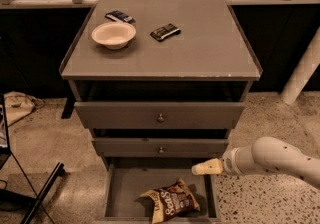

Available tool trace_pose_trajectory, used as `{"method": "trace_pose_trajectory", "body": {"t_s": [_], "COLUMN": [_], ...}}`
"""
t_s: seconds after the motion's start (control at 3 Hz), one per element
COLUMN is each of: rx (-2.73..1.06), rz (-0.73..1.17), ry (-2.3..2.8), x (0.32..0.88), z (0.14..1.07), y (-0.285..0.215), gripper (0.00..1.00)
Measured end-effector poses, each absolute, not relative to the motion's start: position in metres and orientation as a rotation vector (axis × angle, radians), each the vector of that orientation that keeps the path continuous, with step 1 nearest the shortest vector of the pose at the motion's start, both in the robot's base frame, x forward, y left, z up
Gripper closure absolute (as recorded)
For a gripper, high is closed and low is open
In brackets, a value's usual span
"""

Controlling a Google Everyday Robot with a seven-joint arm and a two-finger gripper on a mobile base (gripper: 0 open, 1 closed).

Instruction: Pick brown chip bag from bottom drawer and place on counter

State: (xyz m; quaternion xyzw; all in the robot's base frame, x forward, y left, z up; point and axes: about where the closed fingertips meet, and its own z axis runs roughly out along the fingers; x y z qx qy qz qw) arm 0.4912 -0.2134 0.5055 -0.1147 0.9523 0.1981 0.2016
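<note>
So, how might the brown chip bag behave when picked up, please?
The brown chip bag looks crinkled and puffy, so probably light and floppy, easily crushed. Its shiny film may slip. The gripper is over the right wall of the bottom drawer, apart from the bag.

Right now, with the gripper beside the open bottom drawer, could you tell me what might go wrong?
The gripper hangs just below the middle drawer front, near the bottom drawer's right wall; rising straight up could knock that front.
The brown chip bag lies crumpled, so a grasp may slip.
A bowl and a wrapped bar sit on the counter; careless placement could bump them.
</note>
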Motion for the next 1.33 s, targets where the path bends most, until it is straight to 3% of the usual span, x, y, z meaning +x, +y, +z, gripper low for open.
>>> {"method": "trace_pose_trajectory", "body": {"t_s": [1.33], "rx": [-0.137], "rz": [0.756], "ry": [2.832], "x": [0.515], "z": [0.393], "y": [-0.227], "gripper": [0.00]}}
